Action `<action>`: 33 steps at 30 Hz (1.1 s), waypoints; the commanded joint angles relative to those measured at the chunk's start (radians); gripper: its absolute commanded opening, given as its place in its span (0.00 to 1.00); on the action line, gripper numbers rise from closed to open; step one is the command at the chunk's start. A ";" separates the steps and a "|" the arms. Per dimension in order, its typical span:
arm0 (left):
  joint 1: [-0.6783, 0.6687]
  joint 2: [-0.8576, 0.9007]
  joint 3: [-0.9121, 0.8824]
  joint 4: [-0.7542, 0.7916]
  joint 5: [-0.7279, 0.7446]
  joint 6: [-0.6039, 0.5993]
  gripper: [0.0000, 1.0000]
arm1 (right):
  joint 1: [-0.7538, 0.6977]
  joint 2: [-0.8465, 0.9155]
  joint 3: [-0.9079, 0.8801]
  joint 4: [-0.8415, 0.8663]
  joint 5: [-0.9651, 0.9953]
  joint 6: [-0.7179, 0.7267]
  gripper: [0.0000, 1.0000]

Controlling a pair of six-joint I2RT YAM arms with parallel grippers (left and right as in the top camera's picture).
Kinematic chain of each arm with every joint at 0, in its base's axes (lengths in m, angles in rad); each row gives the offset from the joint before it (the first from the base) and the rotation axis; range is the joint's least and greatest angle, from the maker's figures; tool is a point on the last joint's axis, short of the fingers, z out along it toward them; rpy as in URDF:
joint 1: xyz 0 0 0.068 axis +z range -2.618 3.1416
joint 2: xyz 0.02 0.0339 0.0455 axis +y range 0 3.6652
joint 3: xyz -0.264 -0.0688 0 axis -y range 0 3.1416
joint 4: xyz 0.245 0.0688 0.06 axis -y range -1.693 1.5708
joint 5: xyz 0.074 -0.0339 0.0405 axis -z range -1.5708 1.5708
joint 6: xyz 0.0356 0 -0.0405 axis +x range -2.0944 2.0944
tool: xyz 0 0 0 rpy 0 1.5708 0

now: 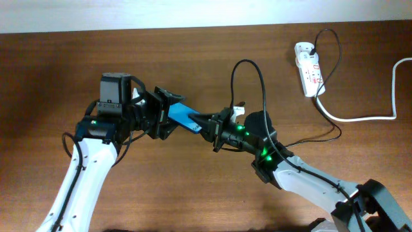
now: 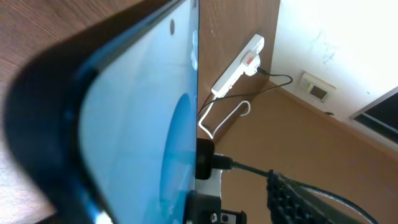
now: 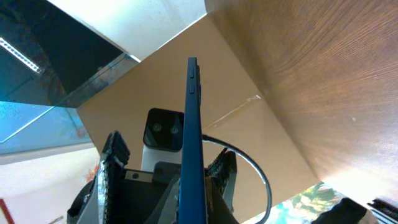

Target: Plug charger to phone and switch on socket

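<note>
The phone (image 1: pixel 185 117) shows its blue screen and hangs above the table between both arms. My right gripper (image 1: pixel 211 129) is shut on its right end; in the right wrist view the phone (image 3: pixel 190 124) stands edge-on in the clamped jaws (image 3: pixel 189 208). My left gripper (image 1: pixel 168 115) is open around the other end, with a gap between its textured pad (image 2: pixel 283 196) and the phone (image 2: pixel 143 124). The right wrist camera's cable (image 1: pixel 261 84) loops above the right arm. That camera shows behind the phone's edge; I cannot tell if the charger is plugged in. The socket (image 1: pixel 309 69) lies far right.
The socket's thick white cord (image 1: pixel 360 118) runs along the table to the right edge. A thin black lead (image 1: pixel 331 45) curls around the socket. From the left wrist the socket (image 2: pixel 239 65) lies ahead near the wall. Both arms cross the table's front half.
</note>
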 commanded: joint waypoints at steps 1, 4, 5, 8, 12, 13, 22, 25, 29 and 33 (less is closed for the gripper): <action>-0.002 0.006 -0.003 0.003 -0.016 -0.003 0.68 | 0.027 -0.024 0.011 0.038 0.049 0.021 0.04; -0.002 0.006 -0.003 0.003 -0.025 -0.003 0.60 | 0.027 -0.024 0.011 0.038 0.056 0.021 0.04; -0.002 0.006 -0.003 0.003 -0.026 -0.004 0.57 | 0.027 -0.024 0.011 0.038 0.056 0.021 0.04; -0.002 0.006 -0.003 0.003 -0.043 -0.021 0.50 | 0.027 -0.024 0.011 0.038 0.056 0.021 0.04; -0.002 0.006 -0.003 0.008 -0.051 -0.074 0.42 | 0.027 -0.024 0.011 0.038 0.056 0.021 0.04; -0.002 0.006 -0.003 0.011 -0.052 -0.078 0.39 | 0.027 -0.024 0.011 0.038 0.056 0.021 0.04; -0.002 0.006 -0.003 0.019 -0.066 -0.126 0.17 | 0.027 -0.024 0.011 0.038 0.060 0.021 0.04; -0.002 0.006 -0.003 0.019 -0.070 -0.126 0.16 | 0.028 -0.024 0.011 0.038 0.060 0.021 0.04; -0.002 0.006 -0.003 0.022 -0.070 -0.126 0.09 | 0.028 -0.024 0.011 0.037 0.060 0.021 0.04; -0.002 0.006 -0.003 0.022 -0.070 -0.126 0.00 | 0.028 -0.024 0.011 0.037 0.060 0.021 0.04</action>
